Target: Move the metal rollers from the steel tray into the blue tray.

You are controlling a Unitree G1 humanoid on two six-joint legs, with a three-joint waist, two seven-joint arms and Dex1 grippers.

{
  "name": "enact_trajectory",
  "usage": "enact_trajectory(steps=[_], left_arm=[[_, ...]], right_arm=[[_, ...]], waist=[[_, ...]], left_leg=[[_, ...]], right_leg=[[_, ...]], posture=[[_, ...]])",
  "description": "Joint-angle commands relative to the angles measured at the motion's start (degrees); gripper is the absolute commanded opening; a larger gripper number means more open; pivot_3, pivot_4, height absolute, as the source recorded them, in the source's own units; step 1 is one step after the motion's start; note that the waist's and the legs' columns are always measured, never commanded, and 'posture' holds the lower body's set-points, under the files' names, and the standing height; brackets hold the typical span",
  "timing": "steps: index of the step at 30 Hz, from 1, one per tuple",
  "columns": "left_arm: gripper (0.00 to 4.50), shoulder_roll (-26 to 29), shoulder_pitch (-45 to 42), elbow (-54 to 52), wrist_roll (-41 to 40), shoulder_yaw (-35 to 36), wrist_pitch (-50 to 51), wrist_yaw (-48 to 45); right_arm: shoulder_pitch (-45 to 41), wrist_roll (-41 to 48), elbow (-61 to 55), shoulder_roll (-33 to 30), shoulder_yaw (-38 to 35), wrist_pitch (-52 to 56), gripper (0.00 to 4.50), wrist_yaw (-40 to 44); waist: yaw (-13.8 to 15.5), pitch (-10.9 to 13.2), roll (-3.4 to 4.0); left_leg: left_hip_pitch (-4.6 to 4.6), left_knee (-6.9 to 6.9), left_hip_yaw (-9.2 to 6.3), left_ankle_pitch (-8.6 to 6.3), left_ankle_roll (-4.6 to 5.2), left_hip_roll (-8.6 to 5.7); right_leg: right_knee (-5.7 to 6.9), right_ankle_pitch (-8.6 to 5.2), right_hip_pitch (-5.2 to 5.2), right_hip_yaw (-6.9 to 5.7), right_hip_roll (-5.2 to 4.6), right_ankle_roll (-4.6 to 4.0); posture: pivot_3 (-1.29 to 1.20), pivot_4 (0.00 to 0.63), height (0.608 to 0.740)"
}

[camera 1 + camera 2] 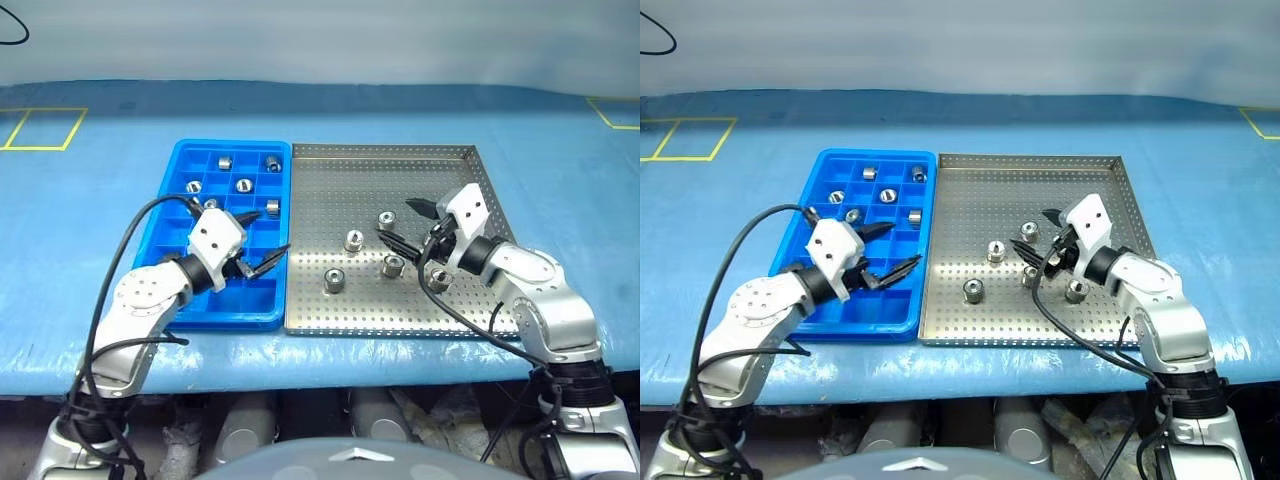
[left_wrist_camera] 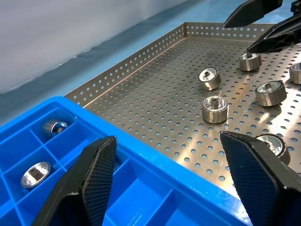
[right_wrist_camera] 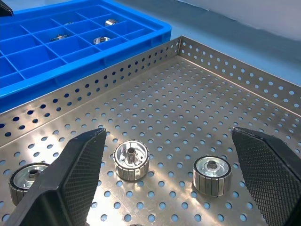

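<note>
surface (image 1: 560, 170): blue sheet is covering it wall to near edge, glossy, wrinkling slightly at the front lip
markings: yellow taped square outline (image 1: 45, 128) is sitting at far left of the sheet; another yellow corner (image 1: 612, 112) is showing at far right
wall (image 1: 320, 40): pale grey-white backdrop is running along behind the surface, plain
cable (image 1: 12, 30): thin black loop is hanging against the backdrop, top left
under the front edge: grey cylindrical shapes (image 1: 245, 425) and crumpled grey material are showing, too dim to tell more
light: even, soft glare is reflecting off the sheet
</note>
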Motion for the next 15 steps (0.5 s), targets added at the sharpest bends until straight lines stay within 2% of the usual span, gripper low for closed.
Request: enact_trajectory(steps=[1,9,15], left_arm=[[3.86,0.3,-3.1,-1.8,0.3,-3.5,-0.1,-2.3],[3.86,3.6,-10.6,3.5,7.7,-14.8,-0.5,-8.9],[3.86,4.6,-15.4,9.9,13.5,-20.5,-1.3,-12.3]], right_arm=[[0.3,0.0,-2.5,0.1,-0.9,-1.4,4.48,-0.4],[1.5,-0.8,-3.7,0.4,-1.1,-2.1,4.48,-1.7],[2.5,-1.1,-4.5,0.6,-1.5,-2.5,4.48,-2.1]], waist=[[0.0,0.0,0.00],[-0.9,0.0,0.01],[-1.6,0.0,0.02]], left_leg=[[0.00,0.01,0.00,0.00,0.00,0.00],[0.00,0.07,0.03,-0.01,0.02,-0.02],[0.01,0.10,0.05,-0.01,0.03,-0.01]], right_leg=[[0.01,0.00,0.00,0.00,0.00,0.00],[0.02,0.01,0.03,0.02,0.03,0.03],[0.05,0.02,0.03,0.05,0.06,0.04]], posture=[[-0.14,0.150,0.740],[-0.17,0.150,0.740],[-0.18,0.150,0.740]])
